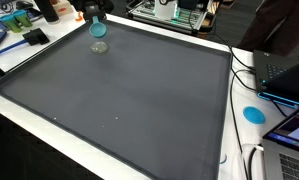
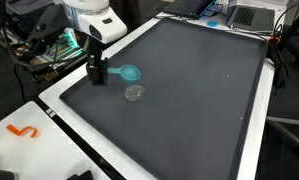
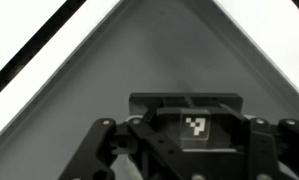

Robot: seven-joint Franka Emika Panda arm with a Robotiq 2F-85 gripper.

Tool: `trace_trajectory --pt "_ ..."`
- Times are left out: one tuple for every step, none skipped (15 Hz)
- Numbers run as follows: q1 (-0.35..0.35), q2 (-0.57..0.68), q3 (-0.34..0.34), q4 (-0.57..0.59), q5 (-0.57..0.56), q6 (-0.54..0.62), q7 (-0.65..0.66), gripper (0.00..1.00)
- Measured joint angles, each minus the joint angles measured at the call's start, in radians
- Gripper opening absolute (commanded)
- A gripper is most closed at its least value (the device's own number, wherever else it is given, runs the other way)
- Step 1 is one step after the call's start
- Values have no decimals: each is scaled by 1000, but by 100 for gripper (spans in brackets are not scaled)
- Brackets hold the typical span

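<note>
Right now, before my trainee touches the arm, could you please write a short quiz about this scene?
1. True or false: the gripper is over the middle of the dark mat.
2. Which thing is closest to the gripper? A) teal round object B) orange piece C) blue disc
3. Fill in: the pale round thing lies on the ____.
Key: 1 false, it is near the mat's edge; 2 A; 3 dark mat.

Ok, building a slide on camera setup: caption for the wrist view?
Wrist camera: marker tag up front, dark mat tapering between white table edges.
</note>
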Motion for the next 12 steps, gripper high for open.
trace_trajectory --pt "-4 16 0 0 1 21 -15 28" --pt "-7 31 1 0 2 44 -30 28" --pt "-10 44 1 -1 2 65 -45 28" --pt "-12 55 1 0 3 84 -58 28" --pt "-15 67 2 0 3 100 -67 28" --pt "-18 78 2 0 3 115 -76 28" --pt "-22 88 4 0 3 130 -81 28" --pt "-26 98 5 0 4 142 -87 28" --pt "-30 107 6 0 6 154 -90 28" --pt "-33 114 6 0 12 166 -91 28" --pt "-36 118 7 0 22 174 -91 28" --pt "-39 122 8 0 33 179 -91 28"
